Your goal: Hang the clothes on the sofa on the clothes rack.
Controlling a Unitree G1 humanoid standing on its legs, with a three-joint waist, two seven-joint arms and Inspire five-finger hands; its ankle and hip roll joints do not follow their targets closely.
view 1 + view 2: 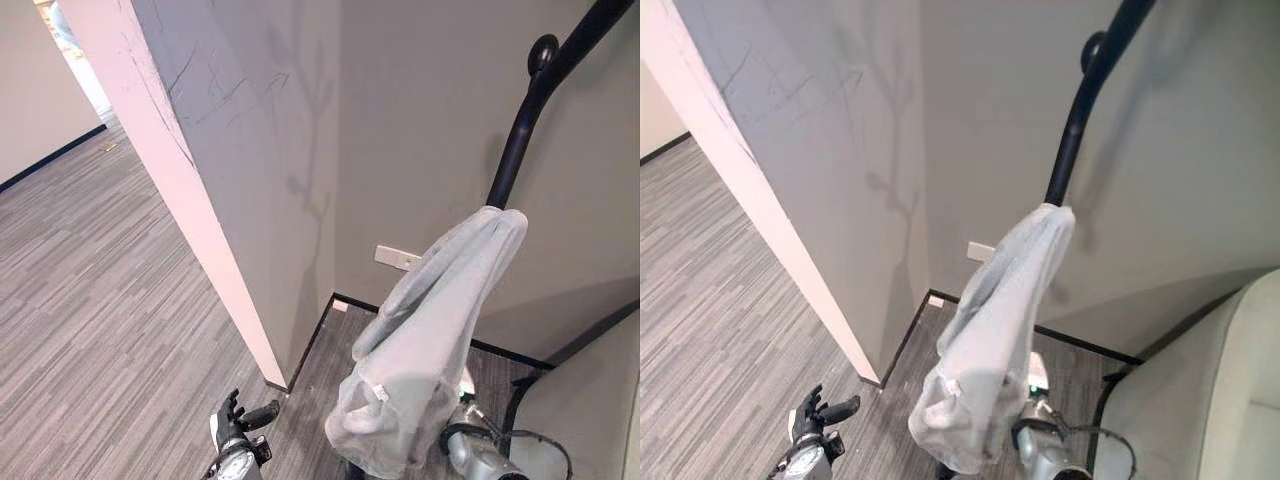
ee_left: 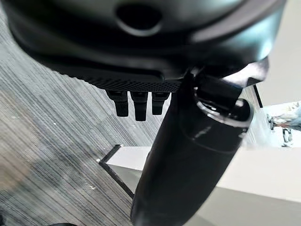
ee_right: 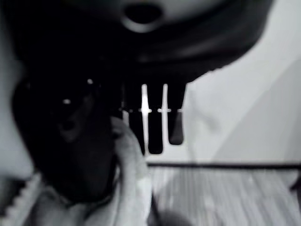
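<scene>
Where the black clothes rack [image 1: 520, 130] rises along the grey wall [image 1: 420, 120], a pale grey garment [image 1: 420, 340] is draped over the top of its lower section and hangs down toward the floor [image 1: 90, 330]. The right hand [image 3: 94, 141] sits at the garment's lower part with pale cloth against the thumb; whether it grips cannot be determined. The left hand [image 1: 238, 420] hangs low above the floor, well apart from the garment, fingers spread and empty. A cream sofa [image 1: 1210, 390] stands right of the rack.
</scene>
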